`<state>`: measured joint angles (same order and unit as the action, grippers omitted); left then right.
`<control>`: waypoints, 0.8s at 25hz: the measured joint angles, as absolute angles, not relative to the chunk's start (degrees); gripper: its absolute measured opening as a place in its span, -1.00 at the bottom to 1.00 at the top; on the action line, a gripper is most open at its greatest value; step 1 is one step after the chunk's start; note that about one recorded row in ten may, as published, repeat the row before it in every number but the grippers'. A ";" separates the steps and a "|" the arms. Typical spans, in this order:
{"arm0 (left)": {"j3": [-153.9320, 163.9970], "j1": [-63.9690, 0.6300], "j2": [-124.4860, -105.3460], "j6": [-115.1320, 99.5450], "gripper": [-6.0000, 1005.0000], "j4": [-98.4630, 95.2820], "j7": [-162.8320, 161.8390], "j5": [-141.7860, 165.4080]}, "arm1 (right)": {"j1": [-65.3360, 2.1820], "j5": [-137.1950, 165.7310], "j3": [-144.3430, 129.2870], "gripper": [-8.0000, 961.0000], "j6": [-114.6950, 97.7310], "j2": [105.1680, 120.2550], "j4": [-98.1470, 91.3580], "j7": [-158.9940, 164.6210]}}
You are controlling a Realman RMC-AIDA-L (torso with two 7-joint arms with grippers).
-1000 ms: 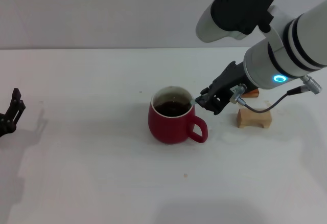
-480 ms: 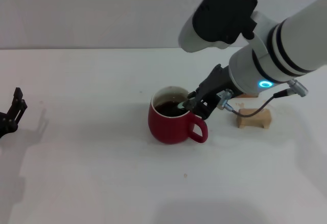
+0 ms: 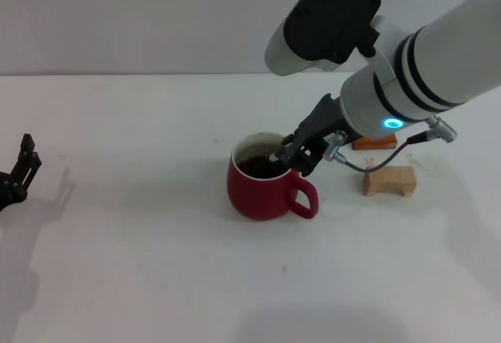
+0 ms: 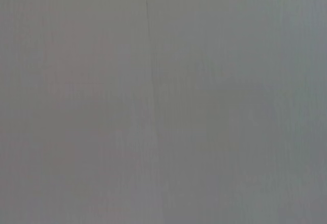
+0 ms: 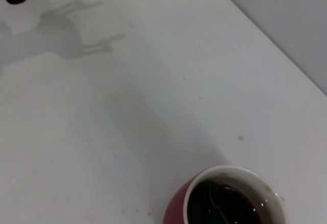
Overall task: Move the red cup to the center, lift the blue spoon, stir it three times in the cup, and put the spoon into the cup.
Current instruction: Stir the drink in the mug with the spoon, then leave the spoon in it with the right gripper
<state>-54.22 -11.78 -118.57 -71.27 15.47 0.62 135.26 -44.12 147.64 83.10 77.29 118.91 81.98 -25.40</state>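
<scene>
The red cup (image 3: 264, 186) stands mid-table with dark liquid inside and its handle toward the right. My right gripper (image 3: 293, 153) hangs over the cup's right rim, shut on the blue spoon (image 3: 276, 154). Only a small pale bit of the spoon shows below the fingers, and its lower end dips into the liquid. In the right wrist view the cup (image 5: 176, 211) sits at the picture's lower edge, with a thin curved line of the spoon (image 5: 218, 208) in the liquid. My left gripper (image 3: 22, 169) is parked at the table's far left, open and empty.
A tan wooden block (image 3: 389, 180) lies right of the cup, with an orange-brown block (image 3: 373, 142) just behind it, partly under my right arm. The white table (image 3: 141, 265) reaches a grey wall behind. The left wrist view shows only plain grey.
My right gripper has moved left with the spoon, from beside the cup's handle side to over its rim. The spoon now reaches into the liquid. The left arm has stayed put.
</scene>
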 joint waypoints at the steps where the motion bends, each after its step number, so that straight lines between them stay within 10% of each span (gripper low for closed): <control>1: -54.23 -11.77 -118.57 -71.25 0.70 15.47 0.61 135.26 | -44.11 147.72 83.15 -0.54 77.19 118.89 81.98 -25.41; 20: -54.05 -12.05 -118.57 -71.18 0.70 15.47 0.74 135.34 | -41.68 148.42 85.45 -0.52 79.38 118.80 83.67 -26.52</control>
